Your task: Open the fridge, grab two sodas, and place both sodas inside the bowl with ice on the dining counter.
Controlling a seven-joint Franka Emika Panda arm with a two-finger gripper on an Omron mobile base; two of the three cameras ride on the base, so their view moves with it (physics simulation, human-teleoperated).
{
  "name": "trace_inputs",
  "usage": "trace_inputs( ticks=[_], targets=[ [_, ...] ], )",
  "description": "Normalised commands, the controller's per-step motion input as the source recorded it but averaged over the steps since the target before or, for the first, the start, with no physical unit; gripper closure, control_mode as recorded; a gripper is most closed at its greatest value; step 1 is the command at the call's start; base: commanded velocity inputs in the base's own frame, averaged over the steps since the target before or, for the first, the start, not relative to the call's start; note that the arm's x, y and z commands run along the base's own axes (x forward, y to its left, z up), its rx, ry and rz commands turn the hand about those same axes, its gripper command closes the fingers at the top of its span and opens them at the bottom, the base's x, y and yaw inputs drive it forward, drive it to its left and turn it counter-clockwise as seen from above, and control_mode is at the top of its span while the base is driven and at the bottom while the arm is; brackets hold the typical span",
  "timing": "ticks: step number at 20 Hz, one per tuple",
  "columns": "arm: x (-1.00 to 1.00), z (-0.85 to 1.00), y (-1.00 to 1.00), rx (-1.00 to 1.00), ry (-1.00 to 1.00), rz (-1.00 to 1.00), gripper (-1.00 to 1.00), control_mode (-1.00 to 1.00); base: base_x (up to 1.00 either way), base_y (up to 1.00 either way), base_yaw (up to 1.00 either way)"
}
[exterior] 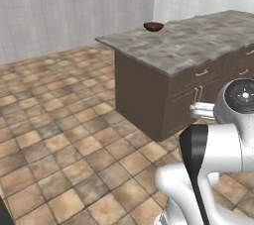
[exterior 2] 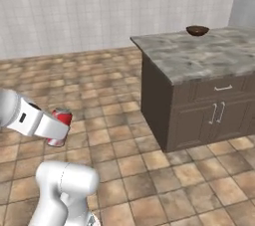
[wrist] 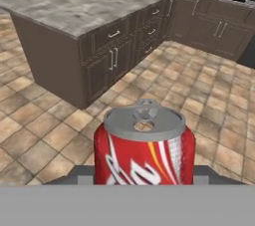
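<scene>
A: Table (exterior 2: pixel 199 56) first. Big island, grey-beige veined marble top, flat with square corners, dark brown base with panelled doors and drawers with pale metal pulls. It stands well ahead of the base, across open tiled floor (exterior: pixel 64 144), matt brown and tan squares

B: The bowl?

A: Bowl (exterior: pixel 154 26) sits near the far corner of the marble, shallow, round, dark wood. Too small from here to make out ice inside

B: And the soda?

A: Red can (wrist: pixel 144 153) held in the jaws, upright, right at the hand camera. Glossy red wall with white and orange script, dull silver lid with pull tab. Right base view shows the same can at the end of the arm, carried above the floor, well apart from the table. Jaws set wide around the can body; the gripper (exterior 2: pixel 59 128) is in plain view in front, partly covering it

B: So the step in hand is the carry

A: My reading, yes: one can being brought to the bowl. Bottle not seen here. To do it well: keep the can upright while the base closes on the island, approach from the near long side, lift clear of the marble edge before reaching in. Smooth metal cylinder, could slip if the grip slackens. Lower it into the bowl rather than drop it; a shallow rim won't stop a tipped can rolling
</scene>
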Motion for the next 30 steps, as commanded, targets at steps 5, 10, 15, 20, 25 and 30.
trace_inputs(
  ticks=[5,10,15,20,25,30],
  targets=[
    [0.0,0.0,0.0,0.0,0.0,0.0,1.0,1.0,1.0,0.0,0.0],
    [0.0,0.0,0.0,0.0,0.0,0.0,1.0,1.0,1.0,0.08,0.0],
    [0.0,0.0,0.0,0.0,0.0,0.0,1.0,1.0,1.0,0.42,-0.01],
    [0.0,0.0,0.0,0.0,0.0,0.0,1.0,1.0,1.0,0.72,-0.06],
    [0.0,0.0,0.0,0.0,0.0,0.0,1.0,1.0,0.79,0.8,-0.29],
    [0.0,0.0,0.0,0.0,0.0,0.0,1.0,1.0,0.65,0.84,-0.4]
  ],
)
